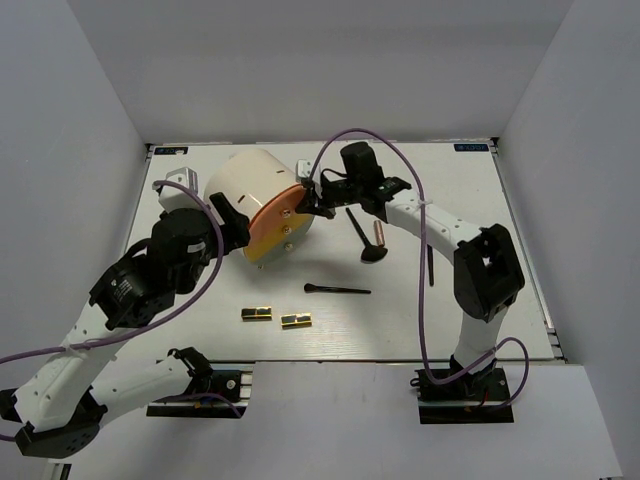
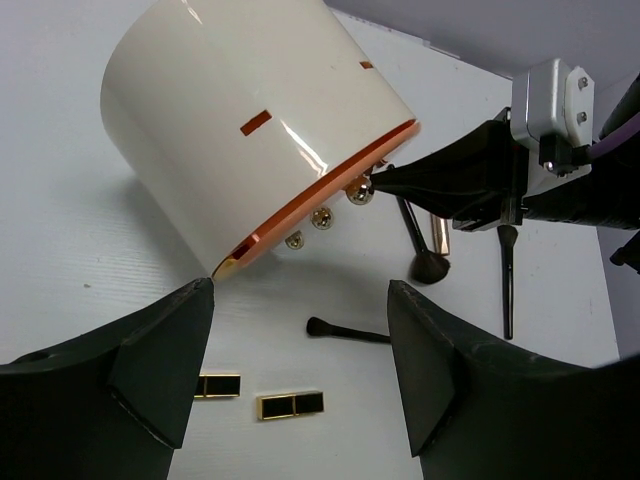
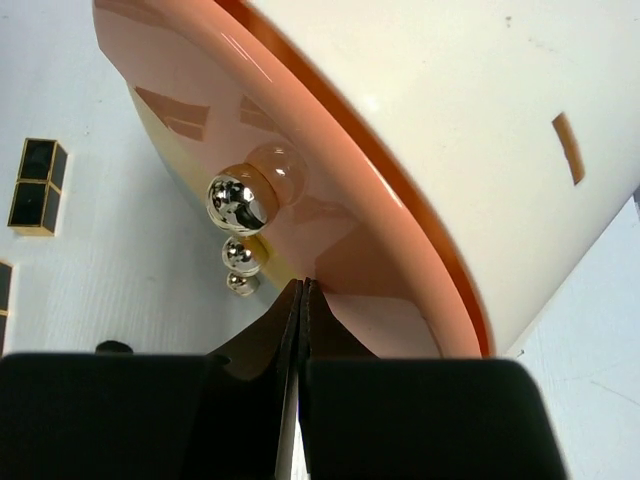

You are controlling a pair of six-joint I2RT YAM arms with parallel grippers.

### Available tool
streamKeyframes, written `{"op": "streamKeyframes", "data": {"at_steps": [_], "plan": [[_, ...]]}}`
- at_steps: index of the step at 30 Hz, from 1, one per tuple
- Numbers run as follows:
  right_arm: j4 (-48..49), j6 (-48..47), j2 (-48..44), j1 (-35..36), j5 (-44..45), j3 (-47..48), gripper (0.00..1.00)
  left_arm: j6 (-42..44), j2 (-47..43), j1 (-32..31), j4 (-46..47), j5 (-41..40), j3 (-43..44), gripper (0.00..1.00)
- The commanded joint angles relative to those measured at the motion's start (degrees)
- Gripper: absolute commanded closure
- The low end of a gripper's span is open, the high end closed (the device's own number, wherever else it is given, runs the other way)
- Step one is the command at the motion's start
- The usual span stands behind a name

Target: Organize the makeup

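Top external view shows a big cream cylinder [image 1: 250,185] lying tipped on its side near the far-left part of the table [image 1: 480,200]. Its orange face [image 1: 275,228] is turned toward the near-right.

The left gripper [image 2: 300,330] sits at the cylinder's near-left flank with its fingers spread wide and holding nothing, probably placed to brace or right the cylinder. The right gripper [image 3: 302,292] has its fingers pressed flat together with nothing between them. Its tip is at the orange face beside the topmost of three small metal knobs [image 3: 240,205]. Contact with the face cannot be made out. A closed tip like this suits nudging or hooking a knob rather than picking anything up.

All the makeup in view lies loose on the table, outside the cylinder:
- Two gold-and-black cases [image 1: 256,313] lie side by side toward the near edge.
- A slim black brush [image 1: 337,290] lies near the middle.
- A fluffy-headed brush [image 1: 366,240] lies just right of the orange face, with a rose-gold lipstick [image 1: 379,232] close beside it.
- Another thin black stick [image 1: 430,265] lies nearer the right edge, by the right arm.

Sorting looks barely begun, and the cylinder seems to need setting up first.
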Motion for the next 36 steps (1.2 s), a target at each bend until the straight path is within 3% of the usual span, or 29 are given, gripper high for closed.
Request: {"op": "streamKeyframes", "data": {"at_steps": [1, 13, 19, 20, 22, 23, 26, 31, 36], "plan": [[5.07, 2.63, 0.52, 0.25, 1.58, 3.10, 1.00, -1.29, -1.35, 0.19, 1.07, -0.20, -0.78, 0.20], [5.95, 6.05, 0.44, 0.43, 2.03, 3.72, 1.00, -1.29, -1.35, 0.19, 1.25, -0.38, -1.48, 0.18], [8.14, 8.51, -6.84, 0.16, 0.09, -6.55, 1.00, -2.35, -2.93, 0.19, 1.16, -0.55, -2.71, 0.17], [8.76, 9.48, -7.64, 0.25, 0.26, -9.70, 0.88, -2.44, -3.37, 0.19, 1.25, -0.55, -2.97, 0.17], [10.87, 13.67, -9.48, 0.16, 0.70, -12.35, 0.73, -2.70, -3.72, 0.19, 1.68, -0.46, -3.76, 0.17], [11.66, 15.36, -9.75, 0.25, 1.49, -14.02, 0.60, -2.70, -3.64, 0.19, 1.77, -0.29, -3.94, 0.17], [16.13, 23.78, -9.41, 0.34, 3.34, -16.05, 0.54, -2.52, -3.02, 0.19, 2.21, 0.06, -4.03, 0.16], [19.83, 39.59, -6.86, 0.60, 7.12, -15.80, 0.34, -2.35, -2.40, 0.19, 2.56, 0.33, -3.77, 0.16], [22.21, 49.55, -3.17, 0.87, 8.44, -14.92, 0.37, -2.96, -2.84, 0.19, 2.92, 0.50, -4.38, 0.16]]}}
